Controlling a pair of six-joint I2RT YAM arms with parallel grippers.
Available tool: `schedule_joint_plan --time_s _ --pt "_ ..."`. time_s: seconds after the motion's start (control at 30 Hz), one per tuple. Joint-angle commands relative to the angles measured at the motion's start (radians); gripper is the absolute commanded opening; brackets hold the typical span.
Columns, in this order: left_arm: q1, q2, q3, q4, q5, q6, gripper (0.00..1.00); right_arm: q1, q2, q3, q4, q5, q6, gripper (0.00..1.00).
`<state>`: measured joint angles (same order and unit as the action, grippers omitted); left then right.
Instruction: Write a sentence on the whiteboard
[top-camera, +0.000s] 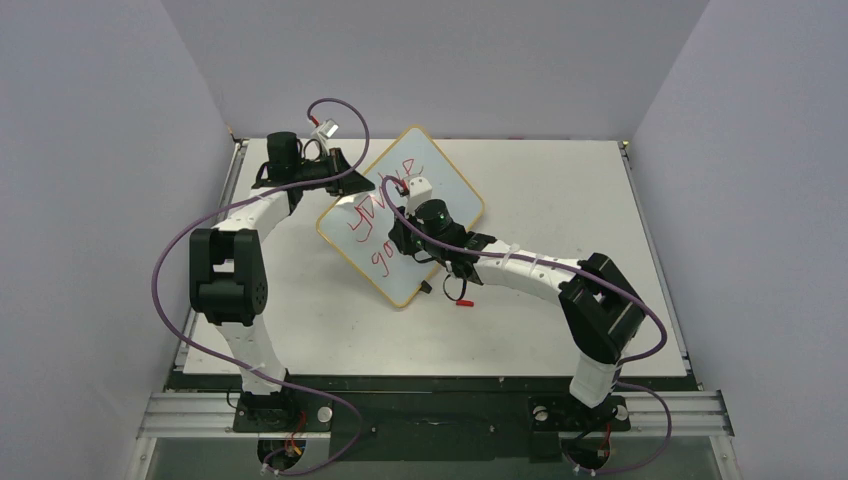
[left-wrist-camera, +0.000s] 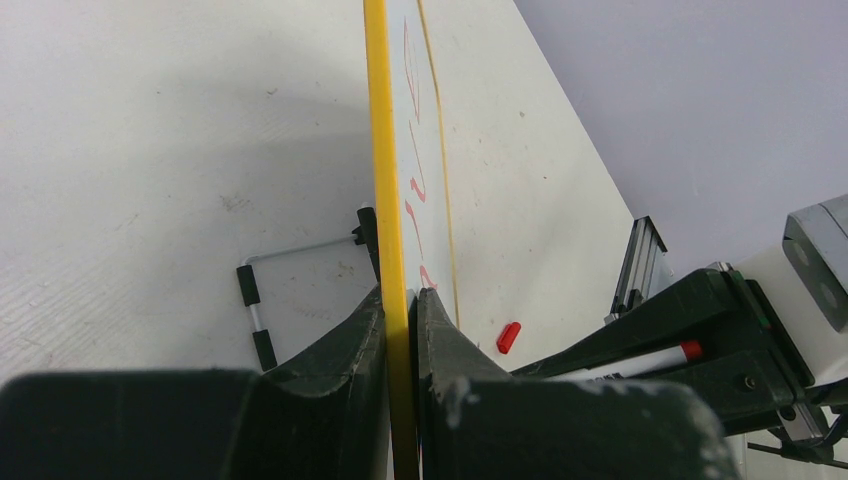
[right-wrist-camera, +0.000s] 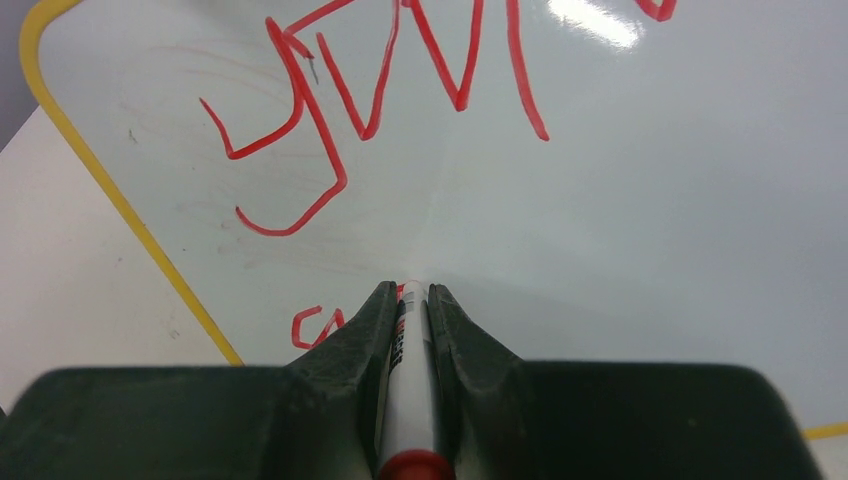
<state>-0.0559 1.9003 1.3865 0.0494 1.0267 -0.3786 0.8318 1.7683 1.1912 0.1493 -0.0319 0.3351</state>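
Two end effectors are being used on one whiteboard (top-camera: 440, 185), which is being shown turned cornerwise on the white worktop (top-camera: 560, 190), left of centre and toward the far side. The left end effector (top-camera: 350, 183) is being kept at the board's upper-left edge. In the left wrist view, its fingers (left-wrist-camera: 400, 295) are being pressed together on the thin yellow frame of the whiteboard (left-wrist-camera: 380, 150), one on each face. A wire bracket with black clips (left-wrist-camera: 255, 310) is being shown just behind the board.

The right end effector (top-camera: 400, 240) is being held over the middle of the board. In the right wrist view, its fingers (right-wrist-camera: 410, 290) are being clamped on a red marker (right-wrist-camera: 410, 380), whose tip is being pointed at the glossy surface of the whiteboard (right-wrist-camera: 650, 200). Whether the tip is touching cannot be told.

The sentence (top-camera: 375, 225) is being shown in red in two lines. The upper line (right-wrist-camera: 330, 100) is lying clear above the fingers, while the lower line is being partly hidden by them, with only its first strokes visible.

A small red marker cap (top-camera: 462, 301) is being left on the worktop just beside the board's lower-right edge and is also visible from the left wrist (left-wrist-camera: 508, 337).
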Motion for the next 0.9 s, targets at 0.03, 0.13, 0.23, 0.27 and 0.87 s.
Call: schedule_joint_plan --time_s 0.03,0.13,0.23,0.27,0.87 --pt "-0.012 0.005 0.022 0.131 -0.025 0.107 0.0 -0.042 0.018 0.041 0.039 0.015 0.011 0.0" --pt "-0.012 0.006 0.022 0.132 -0.024 0.106 0.0 -0.05 0.019 0.056 0.024 0.021 0.006 0.0" --pt "-0.012 0.007 0.022 0.132 -0.025 0.106 0.0 -0.045 0.0 0.064 0.01 0.019 -0.002 0.0" --pt "-0.012 0.007 0.022 0.132 -0.025 0.106 0.0 -0.039 -0.007 0.065 0.008 0.018 -0.005 0.0" --pt "-0.012 0.006 0.022 0.131 -0.024 0.106 0.0 -0.003 0.023 0.171 -0.008 0.001 0.007 0.0"
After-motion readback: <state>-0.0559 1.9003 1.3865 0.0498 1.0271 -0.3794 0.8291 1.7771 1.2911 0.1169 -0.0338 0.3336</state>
